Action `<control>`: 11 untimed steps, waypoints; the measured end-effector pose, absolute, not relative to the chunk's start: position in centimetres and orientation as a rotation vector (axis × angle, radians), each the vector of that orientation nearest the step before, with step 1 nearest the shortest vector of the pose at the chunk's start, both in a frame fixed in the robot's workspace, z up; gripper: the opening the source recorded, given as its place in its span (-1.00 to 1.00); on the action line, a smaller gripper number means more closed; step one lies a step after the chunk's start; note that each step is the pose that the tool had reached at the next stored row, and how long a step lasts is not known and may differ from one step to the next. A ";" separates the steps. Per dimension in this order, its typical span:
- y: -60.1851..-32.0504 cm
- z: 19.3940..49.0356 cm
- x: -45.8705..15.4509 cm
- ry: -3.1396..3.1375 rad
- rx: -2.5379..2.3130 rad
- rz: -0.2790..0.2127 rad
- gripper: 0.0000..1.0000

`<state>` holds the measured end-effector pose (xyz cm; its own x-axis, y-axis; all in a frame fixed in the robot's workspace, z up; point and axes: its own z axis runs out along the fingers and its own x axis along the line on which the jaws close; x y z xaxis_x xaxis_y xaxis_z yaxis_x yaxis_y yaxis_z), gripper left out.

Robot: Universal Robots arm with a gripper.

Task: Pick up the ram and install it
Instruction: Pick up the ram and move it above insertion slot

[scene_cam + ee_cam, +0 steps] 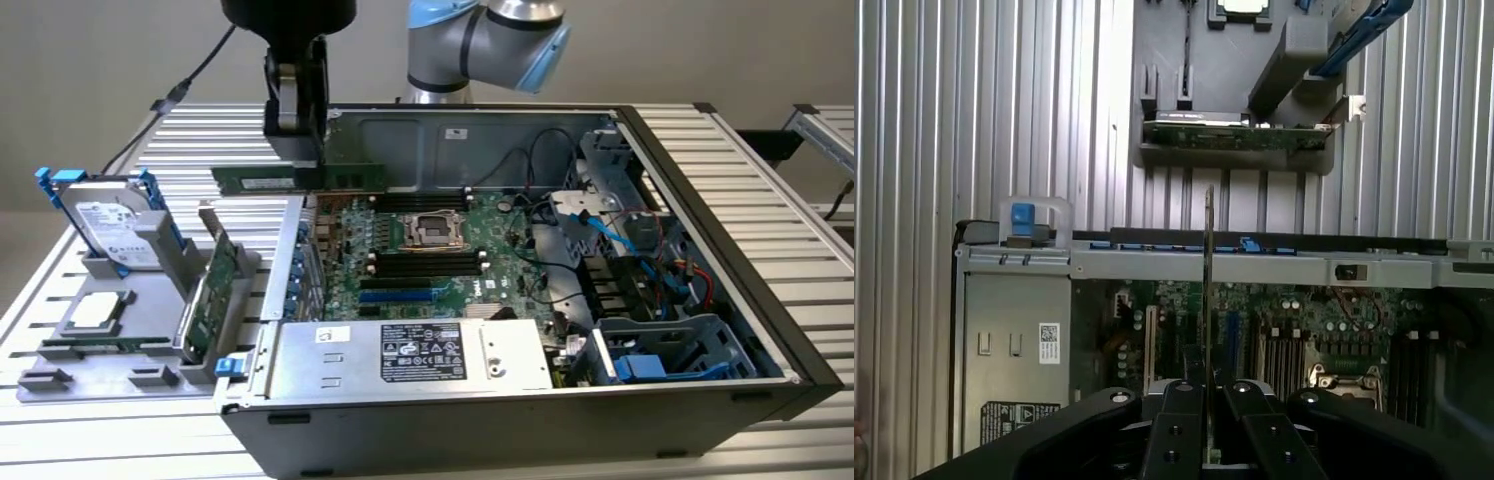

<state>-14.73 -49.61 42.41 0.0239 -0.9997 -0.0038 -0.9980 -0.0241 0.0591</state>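
hovering over the open computer case [742,240], motherboard [416,262] inside, gripper [302,165] clamped on the ram [248,179]

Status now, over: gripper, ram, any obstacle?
Gripper shut on ram. Ram in the air above case wall, not in a slot. Nothing seen in its way.

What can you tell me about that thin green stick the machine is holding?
The ram is a long, narrow green circuit board with small dark chips along it. It hangs level, on edge, clamped between the black fingers, in the air over a side wall of the open computer case, touching nothing else.
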 end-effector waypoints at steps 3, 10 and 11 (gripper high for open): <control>-49.3 42.4 -14.3 -2.169 2.222 -0.066 -0.73; -48.6 42.4 -13.1 -2.174 2.227 -0.063 -0.73; -48.5 42.4 -13.0 -2.175 2.228 -0.063 -0.73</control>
<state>-12.97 -48.50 42.41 0.0240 -0.9997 -0.0098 -0.9986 -0.0245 0.0477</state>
